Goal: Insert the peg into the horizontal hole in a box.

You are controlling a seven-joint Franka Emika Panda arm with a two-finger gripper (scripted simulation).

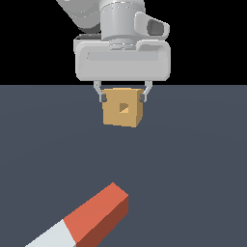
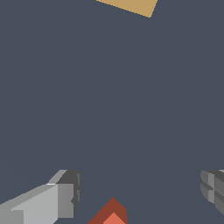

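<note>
The tan box (image 1: 113, 116) sits on the dark floor in the middle of the exterior view, with its small dark square hole (image 1: 124, 108) in the face toward the camera. The peg (image 1: 91, 217) lies flat nearer the camera, its red-orange half pointing toward the box and its white half running off the lower left. My gripper (image 1: 123, 98) hangs open, its fingers (image 1: 102, 98) showing on either side of the box's top. In the wrist view the gripper (image 2: 141, 190) is wide open and holds nothing. Only the peg's red end (image 2: 111, 214) and an edge of the box (image 2: 131, 5) show there.
The dark grey floor (image 1: 193, 169) stretches all around the box and the peg. No other objects show in either view.
</note>
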